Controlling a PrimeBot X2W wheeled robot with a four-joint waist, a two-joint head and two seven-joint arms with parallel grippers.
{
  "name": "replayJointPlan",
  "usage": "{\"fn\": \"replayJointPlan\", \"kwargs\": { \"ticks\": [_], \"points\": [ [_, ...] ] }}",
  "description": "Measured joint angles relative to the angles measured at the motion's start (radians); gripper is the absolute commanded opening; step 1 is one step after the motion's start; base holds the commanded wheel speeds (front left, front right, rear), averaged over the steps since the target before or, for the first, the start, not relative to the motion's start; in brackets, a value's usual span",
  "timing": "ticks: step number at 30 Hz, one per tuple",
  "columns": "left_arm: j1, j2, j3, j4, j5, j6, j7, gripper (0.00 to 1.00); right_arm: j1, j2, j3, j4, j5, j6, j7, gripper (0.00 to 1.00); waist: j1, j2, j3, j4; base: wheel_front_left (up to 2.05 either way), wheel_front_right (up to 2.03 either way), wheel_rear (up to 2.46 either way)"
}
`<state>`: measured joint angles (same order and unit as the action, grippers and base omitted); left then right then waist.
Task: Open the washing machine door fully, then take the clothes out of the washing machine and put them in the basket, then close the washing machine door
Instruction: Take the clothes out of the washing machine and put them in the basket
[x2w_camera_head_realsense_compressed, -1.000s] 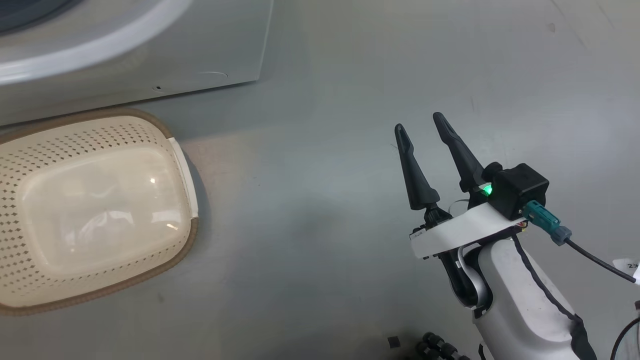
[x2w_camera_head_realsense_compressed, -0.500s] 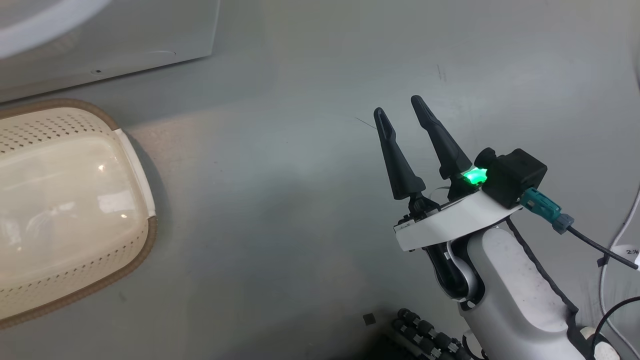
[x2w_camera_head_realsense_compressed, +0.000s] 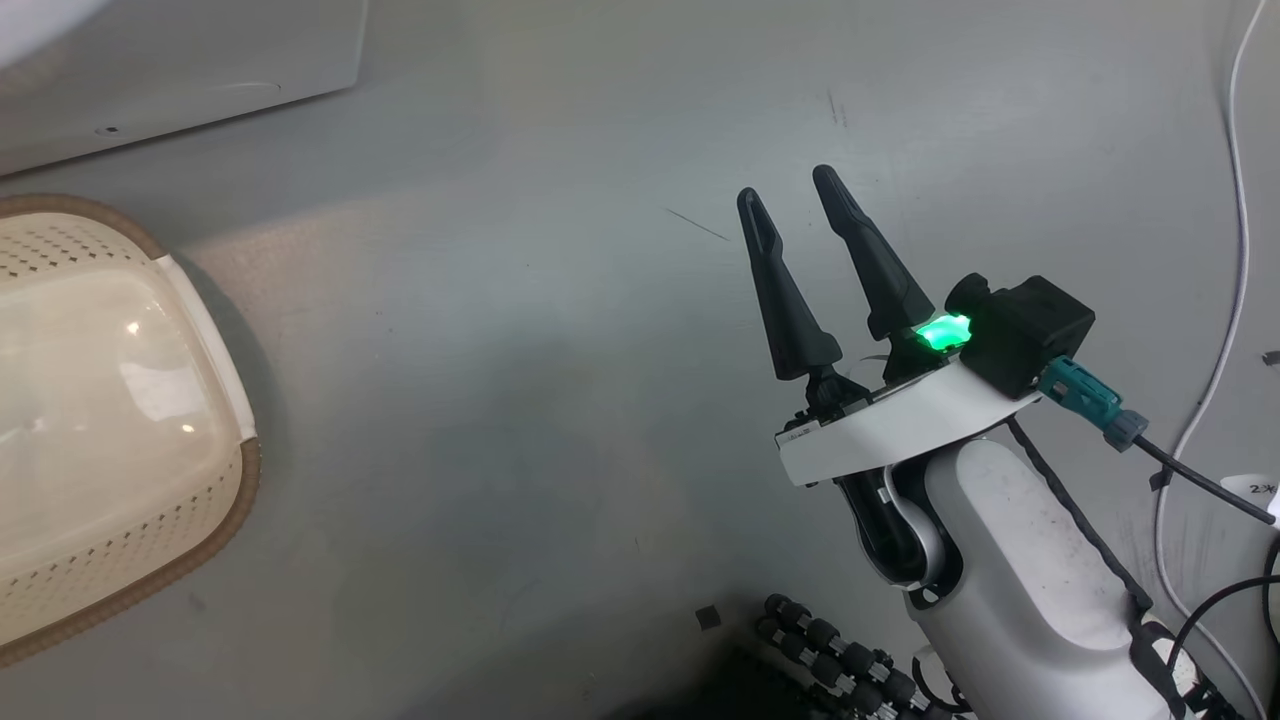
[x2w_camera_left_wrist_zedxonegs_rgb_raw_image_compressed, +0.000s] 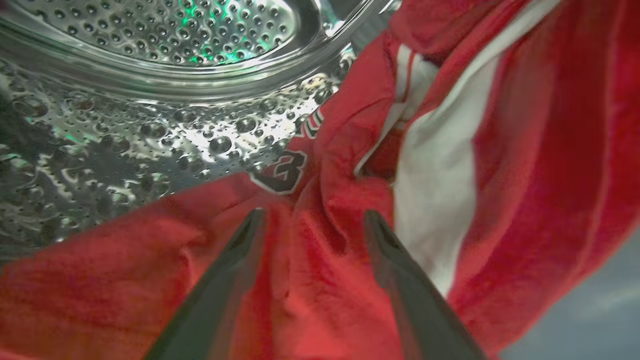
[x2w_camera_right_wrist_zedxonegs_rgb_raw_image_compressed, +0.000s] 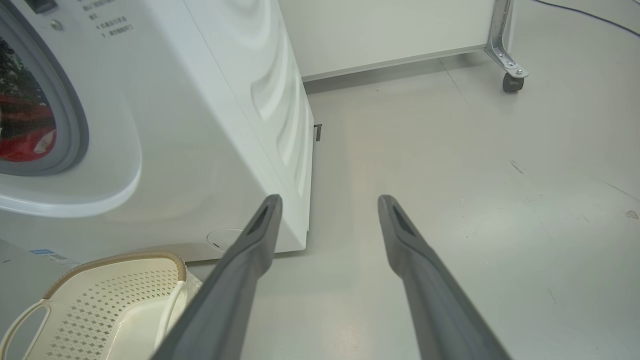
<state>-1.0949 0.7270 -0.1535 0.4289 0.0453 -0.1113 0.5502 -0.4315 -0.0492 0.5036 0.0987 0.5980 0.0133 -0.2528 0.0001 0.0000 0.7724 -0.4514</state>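
Note:
In the left wrist view my left gripper (x2w_camera_left_wrist_zedxonegs_rgb_raw_image_compressed: 314, 214) is open inside the shiny dimpled drum (x2w_camera_left_wrist_zedxonegs_rgb_raw_image_compressed: 165, 100) of the washing machine. Its two fingers reach onto the red clothes (x2w_camera_left_wrist_zedxonegs_rgb_raw_image_compressed: 530, 165) with white stripes, with a red fold between them. My right gripper (x2w_camera_head_realsense_compressed: 786, 184) hangs open and empty over the grey floor, right of the cream basket (x2w_camera_head_realsense_compressed: 100, 400). The right wrist view has the white washing machine (x2w_camera_right_wrist_zedxonegs_rgb_raw_image_compressed: 200, 125) with red clothes (x2w_camera_right_wrist_zedxonegs_rgb_raw_image_compressed: 25, 135) behind its grey porthole, the basket (x2w_camera_right_wrist_zedxonegs_rgb_raw_image_compressed: 115, 300) in front of it, and the right gripper (x2w_camera_right_wrist_zedxonegs_rgb_raw_image_compressed: 327, 197). The washing machine door is out of view.
A white cable (x2w_camera_head_realsense_compressed: 1235, 200) runs along the floor at the far right. Black ribbed hose (x2w_camera_head_realsense_compressed: 830, 650) lies by my base. A white cabinet on a caster (x2w_camera_right_wrist_zedxonegs_rgb_raw_image_compressed: 512, 82) stands behind the machine. Bare grey floor (x2w_camera_head_realsense_compressed: 520, 350) lies between basket and right gripper.
The head camera has turned right: basket and machine slid left in the picture and a white cable came in at the right. The right gripper stays open.

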Motion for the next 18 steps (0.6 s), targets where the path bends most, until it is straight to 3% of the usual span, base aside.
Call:
{"fn": "replayJointPlan", "kwargs": {
  "ticks": [5,18],
  "points": [
    [-0.037,0.039,-0.005,0.033,0.02,0.0,0.031,1.0,-0.005,0.0,0.007,0.0,0.001,-0.006,0.0,1.0,0.0,0.0,0.006,-0.003,0.0,0.0,0.0],
    [-0.094,0.025,-0.05,0.091,0.016,-0.009,0.095,1.0,-0.016,0.0,0.023,0.0,0.011,-0.016,0.0,1.0,0.0,0.0,0.02,-0.004,0.0,0.0,0.0]
  ]
}}
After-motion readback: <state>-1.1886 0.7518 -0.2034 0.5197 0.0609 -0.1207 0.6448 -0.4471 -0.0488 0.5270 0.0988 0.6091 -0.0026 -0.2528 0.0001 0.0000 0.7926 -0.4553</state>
